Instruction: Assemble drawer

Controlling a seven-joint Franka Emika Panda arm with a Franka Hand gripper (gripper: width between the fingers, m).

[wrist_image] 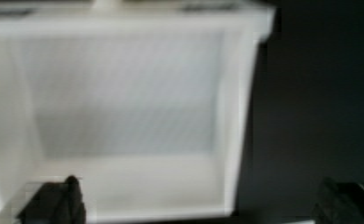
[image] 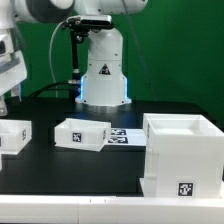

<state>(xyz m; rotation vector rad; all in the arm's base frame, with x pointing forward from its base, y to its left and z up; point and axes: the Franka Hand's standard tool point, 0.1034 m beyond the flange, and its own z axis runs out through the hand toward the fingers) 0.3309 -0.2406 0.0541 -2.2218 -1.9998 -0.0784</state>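
Note:
The tall white casing (image: 183, 150) stands at the exterior view's right, open side up, with a small tag on its front. Two shallow white trays lie on the black table: one at the left edge (image: 12, 135) and one in the middle (image: 82, 132). My gripper (image: 6, 90) hangs at the far left, above the left tray. In the wrist view, a white open-topped part (wrist_image: 126, 110) fills most of the picture. My gripper (wrist_image: 200, 203) is open wide and empty. One fingertip (wrist_image: 54, 200) is over the part, the other (wrist_image: 348, 200) over bare table.
The marker board (image: 120, 135) lies flat between the middle tray and the casing. The robot's white base (image: 103, 75) stands at the back centre before a green backdrop. A pale table edge (image: 70, 208) runs along the front.

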